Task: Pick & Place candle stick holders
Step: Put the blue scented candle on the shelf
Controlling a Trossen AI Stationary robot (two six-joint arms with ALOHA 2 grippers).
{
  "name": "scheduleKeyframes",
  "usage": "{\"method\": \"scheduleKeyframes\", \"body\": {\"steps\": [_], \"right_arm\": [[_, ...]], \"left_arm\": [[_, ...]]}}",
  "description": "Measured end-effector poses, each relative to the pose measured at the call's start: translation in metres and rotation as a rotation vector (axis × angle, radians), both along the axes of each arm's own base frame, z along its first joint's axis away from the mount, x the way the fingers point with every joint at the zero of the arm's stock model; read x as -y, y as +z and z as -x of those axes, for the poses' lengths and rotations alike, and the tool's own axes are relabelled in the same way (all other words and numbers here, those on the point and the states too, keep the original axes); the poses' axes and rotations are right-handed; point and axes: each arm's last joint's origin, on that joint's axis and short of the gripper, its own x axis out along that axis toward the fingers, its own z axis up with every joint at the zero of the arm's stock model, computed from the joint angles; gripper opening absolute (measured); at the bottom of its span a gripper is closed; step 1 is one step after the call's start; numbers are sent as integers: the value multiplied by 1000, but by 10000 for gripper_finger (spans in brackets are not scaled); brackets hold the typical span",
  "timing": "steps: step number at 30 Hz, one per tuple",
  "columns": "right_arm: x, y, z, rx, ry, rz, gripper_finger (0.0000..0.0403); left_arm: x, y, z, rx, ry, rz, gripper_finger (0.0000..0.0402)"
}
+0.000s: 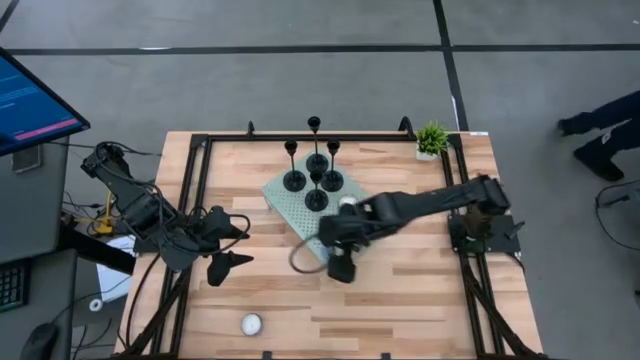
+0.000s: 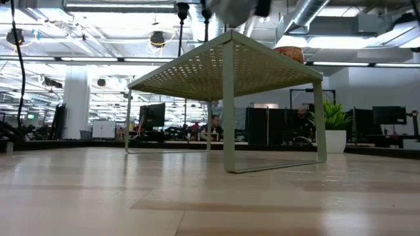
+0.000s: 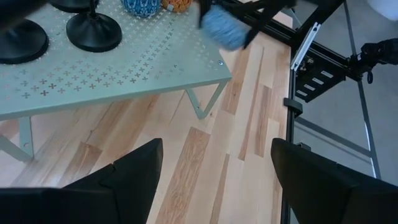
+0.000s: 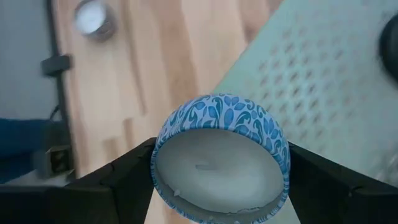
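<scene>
While clamped between the right gripper (image 4: pixel 217 186) fingers, a blue-patterned candle tin (image 4: pixel 221 158) hangs over the near corner of the pale green perforated stand (image 1: pixel 285 200); jaws spread wide to fit it, white wax facing the wrist cam. In high view, same gripper (image 1: pixel 342 268) sits at the stand's front-right edge, arm reaching in from the table's right side.

Four black candle stick holders (image 1: pixel 314 172) upright on the stand, clustered twd the back half, bases close together, some touching or overlapping from above — can't tell which. Three of their disc bases (image 3: pixel 93 31) visible in left wrist view on the perforated top.

Left gripper (image 1: pixel 228 248) parked over bare wood at table's left, well apart from stand; fingers (image 3: pixel 134 171) apart, nothing btwn them.

Small tealight (image 1: pixel 250 324) alone near front edge of table (image 1: pixel 420 300); also seen blurred in right wrist view (image 4: pixel 93 18). Green potted plant (image 1: pixel 432 139) at back-right corner, just beside the black frame rail.

Low view: stand (image 2: pixel 226 72) seen from table level, legs on wood, office room behind. A person's legs (image 1: pixel 600 135) on floor, far right.
</scene>
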Motion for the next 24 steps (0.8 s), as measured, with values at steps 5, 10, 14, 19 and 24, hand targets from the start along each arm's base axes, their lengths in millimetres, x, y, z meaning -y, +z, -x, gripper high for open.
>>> {"method": "scheduleKeyframes", "body": {"steps": [5,10,14,19,24], "right_arm": [[20,-11,-32,-38,-22,48,291],[34,-15,-45,-98,-37,70,291],[38,-18,-47,-132,-32,84,291],[39,-18,-46,-144,-33,85,291],[39,-18,-46,-139,-36,83,291]], "left_arm": [[0,0,0,0,0,0,300],[0,0,0,0,0,0,300],[0,0,0,0,0,0,300],[0,0,0,0,0,0,300],[0,0,0,0,0,0,300]]}}
